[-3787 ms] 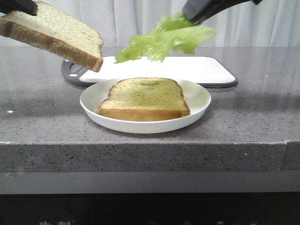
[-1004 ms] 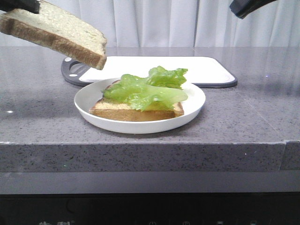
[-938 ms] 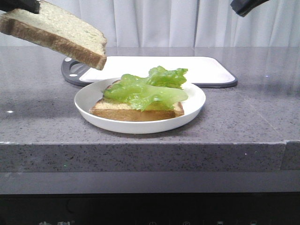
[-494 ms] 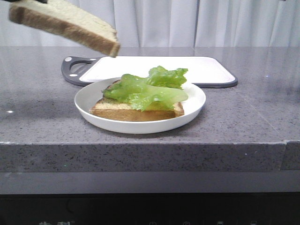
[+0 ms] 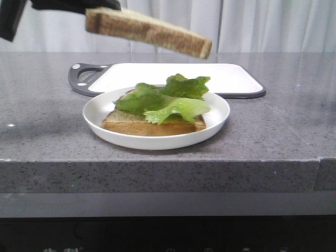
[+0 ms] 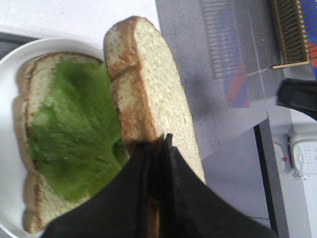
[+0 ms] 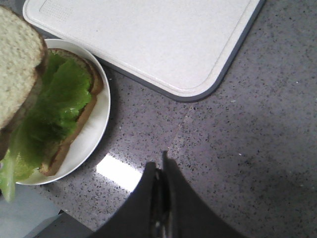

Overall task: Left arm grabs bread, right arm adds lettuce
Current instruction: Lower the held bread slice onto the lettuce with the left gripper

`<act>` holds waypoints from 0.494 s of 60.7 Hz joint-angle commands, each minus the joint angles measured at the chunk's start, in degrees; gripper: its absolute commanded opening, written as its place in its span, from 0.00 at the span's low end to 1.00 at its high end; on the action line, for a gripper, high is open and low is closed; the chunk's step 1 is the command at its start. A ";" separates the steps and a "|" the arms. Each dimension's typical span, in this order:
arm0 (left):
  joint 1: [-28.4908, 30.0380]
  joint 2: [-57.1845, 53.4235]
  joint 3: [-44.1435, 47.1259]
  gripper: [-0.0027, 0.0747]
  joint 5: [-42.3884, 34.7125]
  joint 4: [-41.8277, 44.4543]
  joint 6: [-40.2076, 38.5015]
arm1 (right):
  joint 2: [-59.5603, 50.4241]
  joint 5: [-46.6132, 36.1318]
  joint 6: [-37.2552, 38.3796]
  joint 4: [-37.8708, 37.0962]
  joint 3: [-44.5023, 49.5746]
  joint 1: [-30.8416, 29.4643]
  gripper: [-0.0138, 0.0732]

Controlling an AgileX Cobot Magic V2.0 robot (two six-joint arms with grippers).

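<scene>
The bread [image 5: 152,34], a thick slice with a dark crust, hangs tilted in the air over the white plate [image 5: 220,113]. My left gripper [image 5: 107,6] is shut on its left end; in the left wrist view the black fingers [image 6: 159,146] pinch the crust of the bread [image 6: 148,89]. The lettuce [image 5: 163,97] lies ruffled on a second slice [image 5: 152,126] in the plate, directly under the held bread. My right gripper [image 7: 161,166] is shut and empty, high over bare counter to the right of the plate, out of the front view.
A white cutting board [image 5: 226,76] with a dark rim and handle lies behind the plate. The grey speckled counter ends in a front edge close to the plate. A wooden rack [image 6: 292,29] shows beyond the counter in the left wrist view.
My left arm has carried the bread rightward, from the far left to above the plate. The right gripper rose out of the front view after leaving the lettuce on the lower slice.
</scene>
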 commanded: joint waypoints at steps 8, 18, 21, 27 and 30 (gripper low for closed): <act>-0.60 2.52 -1.68 0.01 0.72 -4.24 1.35 | -2.09 -2.03 -0.04 1.29 -1.23 -0.01 0.09; -0.60 4.15 -1.68 0.01 1.28 -4.13 1.77 | -2.09 -2.21 -0.04 1.29 -1.23 -0.01 0.09; -0.60 4.19 -1.68 0.02 1.28 -3.69 1.77 | -2.09 -2.27 -0.04 1.29 -1.23 -0.01 0.09; -0.60 4.23 -1.68 0.07 1.78 -2.58 1.77 | -2.09 -2.47 -0.04 1.29 -1.23 -0.01 0.09; -0.60 4.23 -1.68 0.12 1.99 -1.99 1.77 | -2.09 -2.59 -0.04 1.29 -1.23 -0.01 0.09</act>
